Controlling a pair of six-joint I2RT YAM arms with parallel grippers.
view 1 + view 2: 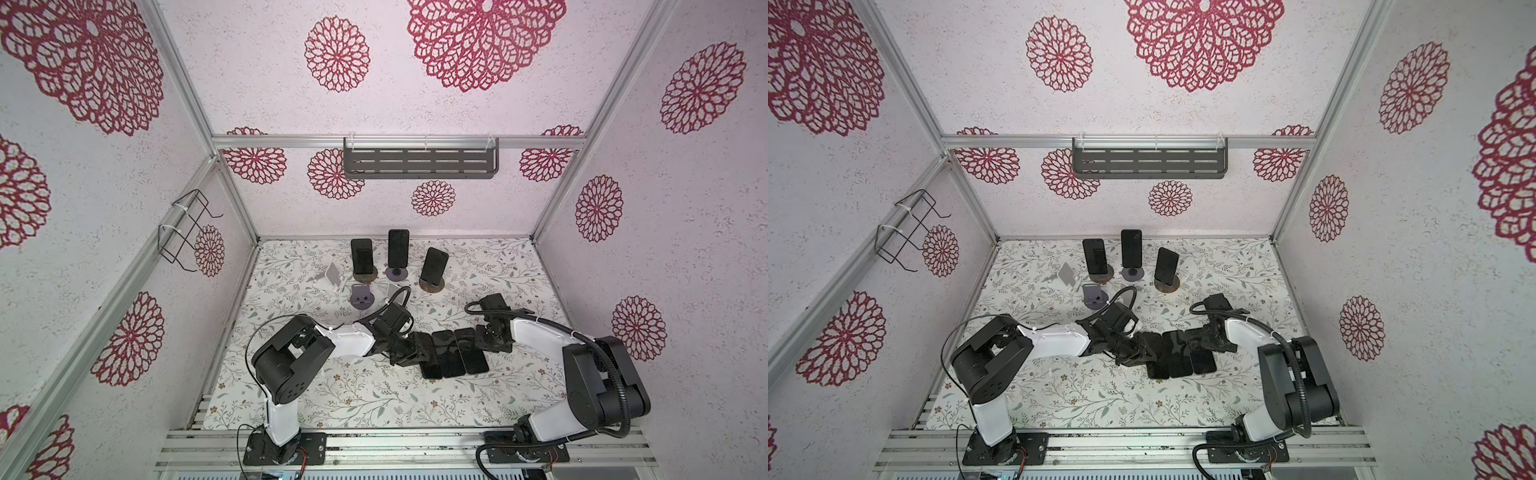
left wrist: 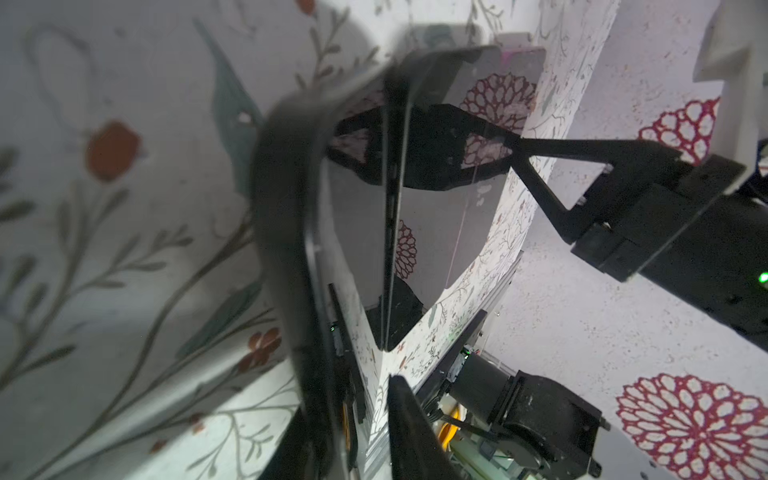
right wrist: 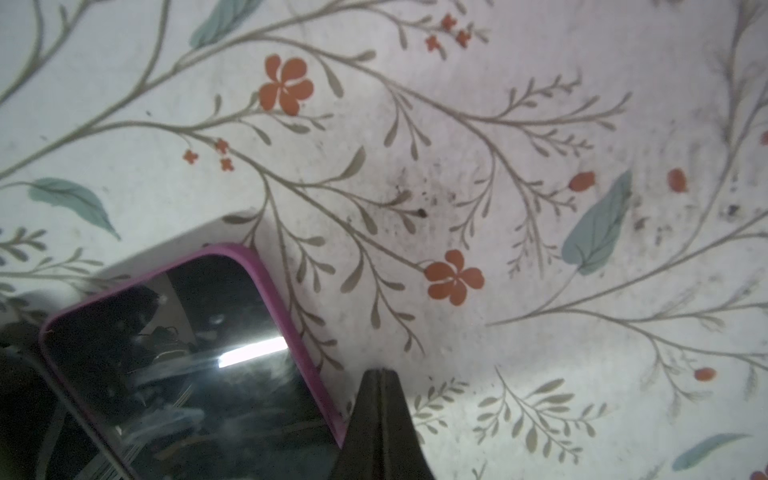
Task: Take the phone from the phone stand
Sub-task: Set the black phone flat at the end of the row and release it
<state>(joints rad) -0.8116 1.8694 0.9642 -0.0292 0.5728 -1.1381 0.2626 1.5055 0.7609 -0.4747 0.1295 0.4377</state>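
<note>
black glossy phone on floral mat, just beside two others

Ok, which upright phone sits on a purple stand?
The middle phone, farthest back, on the purple stand; the left phone and right phone have brown ones.

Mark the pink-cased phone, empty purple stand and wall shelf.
pink-cased phone (image 3: 187, 353): right wrist view, screen middle.
empty purple stand (image 1: 360, 299): a top view, round base.
wall shelf (image 1: 419, 157): a top view, slotted panel.
</note>
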